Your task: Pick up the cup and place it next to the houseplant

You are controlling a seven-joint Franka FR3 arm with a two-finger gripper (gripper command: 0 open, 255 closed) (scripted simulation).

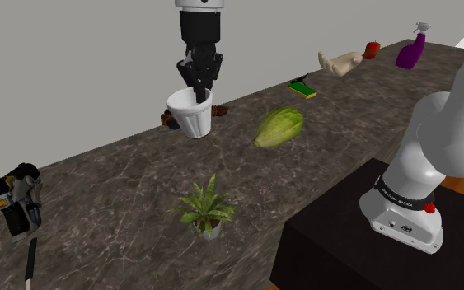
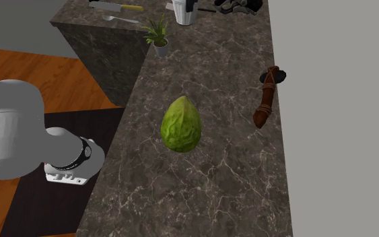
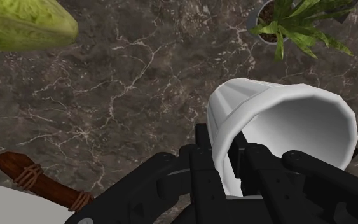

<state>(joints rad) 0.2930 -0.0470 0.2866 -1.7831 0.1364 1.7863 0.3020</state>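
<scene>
Toward the upper middle of the shoulder view, the gripper [image 1: 199, 78] was clamped on the rim of the white cup [image 1: 192, 115], one finger inside the wall and one outside. Whether the cup's base was clear of the counter [image 1: 114, 177] could not be told. The houseplant [image 1: 207, 206] stood lower in the frame, well apart. So thin and one-sided a hold could let the cup swing or slip in transit. Lowering it too close could brush the spreading leaves and topple the small pot.
</scene>
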